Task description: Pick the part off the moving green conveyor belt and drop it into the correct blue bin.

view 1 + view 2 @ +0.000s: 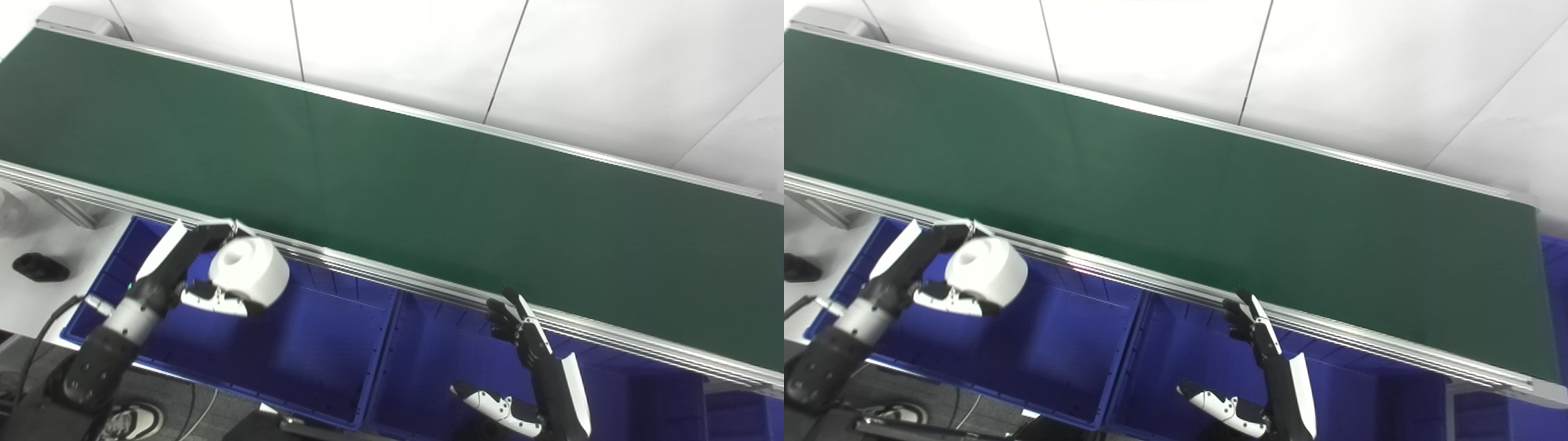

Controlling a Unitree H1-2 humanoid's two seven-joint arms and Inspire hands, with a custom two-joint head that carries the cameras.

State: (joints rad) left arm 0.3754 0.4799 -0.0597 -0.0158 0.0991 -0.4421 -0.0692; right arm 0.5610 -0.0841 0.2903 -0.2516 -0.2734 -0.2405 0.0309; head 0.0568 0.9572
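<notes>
The left hand grips the white cylindrical part directly above the left blue bin; the right hand waits open, empty.

White part in left hand above blue bin.

The white table carried the work area. A blue bin rested on it at the left, with a second blue bin directly beside it on the right. The green conveyor belt ran behind both bins, its surface bare. A small black object lay on the table, left of the first bin.
</notes>
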